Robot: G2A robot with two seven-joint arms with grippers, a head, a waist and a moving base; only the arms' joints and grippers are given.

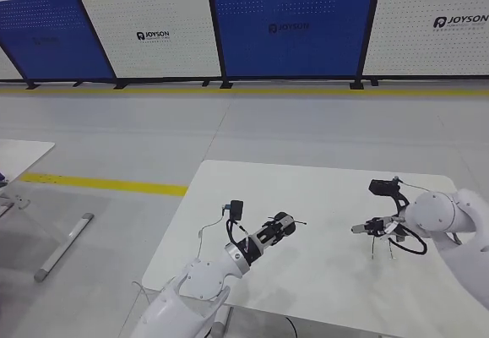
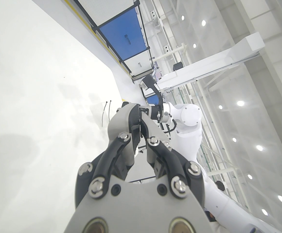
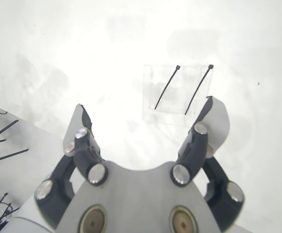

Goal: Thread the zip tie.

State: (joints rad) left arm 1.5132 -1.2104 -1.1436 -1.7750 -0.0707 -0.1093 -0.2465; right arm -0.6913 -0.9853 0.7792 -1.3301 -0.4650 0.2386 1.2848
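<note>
Two black zip ties (image 3: 166, 87) lie side by side without touching on a clear plate (image 3: 182, 78) that rests on the white counter (image 3: 82, 37). The right pincer (image 3: 145, 103) hangs over the plate's edge at the ties' tail ends, spread wide open with nothing in it. The left pincer (image 2: 138, 117) is well apart from the plate, above the counter, and closed tight; it pinches a black zip tie

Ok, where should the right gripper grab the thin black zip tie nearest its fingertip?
Probably mid-strap on the thin black zip tie, with the right gripper coming straight down and straddling its width. It is a straight, narrow strap lying flat on the clear square plate.
</note>
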